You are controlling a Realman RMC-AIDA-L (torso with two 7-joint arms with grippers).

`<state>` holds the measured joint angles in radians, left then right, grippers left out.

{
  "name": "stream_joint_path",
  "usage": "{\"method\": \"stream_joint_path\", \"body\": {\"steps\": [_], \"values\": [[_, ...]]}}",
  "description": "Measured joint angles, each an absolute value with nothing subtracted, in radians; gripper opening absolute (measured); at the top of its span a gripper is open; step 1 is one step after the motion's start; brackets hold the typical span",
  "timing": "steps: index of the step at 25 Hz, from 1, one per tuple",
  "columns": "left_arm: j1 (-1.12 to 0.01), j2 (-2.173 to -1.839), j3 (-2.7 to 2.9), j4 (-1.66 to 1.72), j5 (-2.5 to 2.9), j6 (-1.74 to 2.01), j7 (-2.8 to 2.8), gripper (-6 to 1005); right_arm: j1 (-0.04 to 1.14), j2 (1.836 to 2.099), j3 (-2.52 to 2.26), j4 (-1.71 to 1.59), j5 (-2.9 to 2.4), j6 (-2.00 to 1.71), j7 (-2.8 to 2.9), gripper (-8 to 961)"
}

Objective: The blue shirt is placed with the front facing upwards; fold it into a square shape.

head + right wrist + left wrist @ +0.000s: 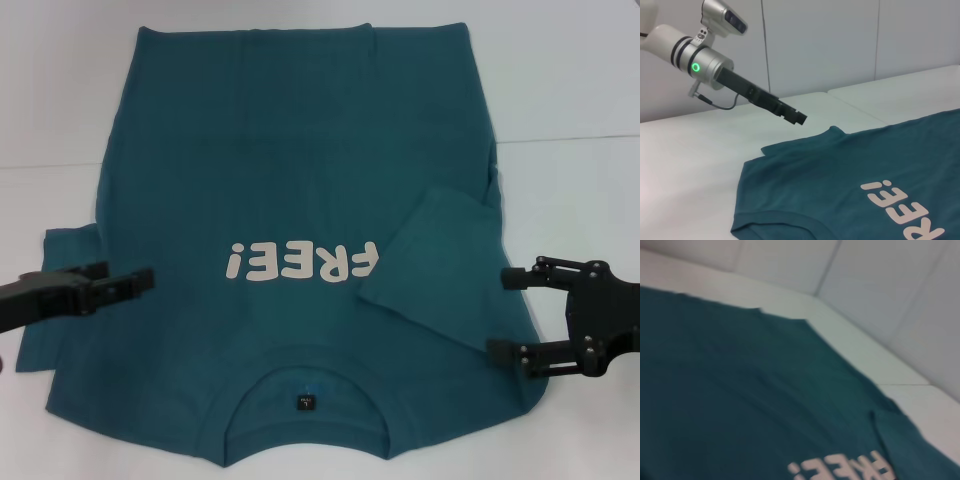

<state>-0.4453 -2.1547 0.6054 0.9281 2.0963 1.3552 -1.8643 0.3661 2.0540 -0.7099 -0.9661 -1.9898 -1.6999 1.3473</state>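
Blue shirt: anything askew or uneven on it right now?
Yes. On the blue shirt, the right sleeve is folded inward over the body, covering the end of the lettering, while the left sleeve lies flat outward. Left gripper and right gripper touch nothing.

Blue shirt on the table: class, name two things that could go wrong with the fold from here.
1. The right sleeve is already folded in over the blue shirt, covering the end of the lettering; the left sleeve still lies out flat, so the square may come out lopsided.
2. The open right claw hovers at the shirt's edge; it could snag the folded sleeve.
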Motion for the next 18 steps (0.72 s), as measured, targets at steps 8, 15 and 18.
{"method": "stream_joint_path", "body": {"steps": [8,15,18], "values": [[-0.437,-2.158,0.605,1.037,2.202,1.349,-2.058,861,0.372,2.056,-0.718,-0.966,-2.016,-1.715,1.327,944],[-0.438,-2.16,0.612,1.097,2.253,1.337,-2.178,858,0.369,2.066,-0.712,-0.964,-2.017,-1.709,1.306,944],[-0.444,-2.159,0.613,1.098,2.255,1.337,-2.192,856,0.367,2.075,-0.706,-0.96,-2.014,-1.702,1.28,944]]}}
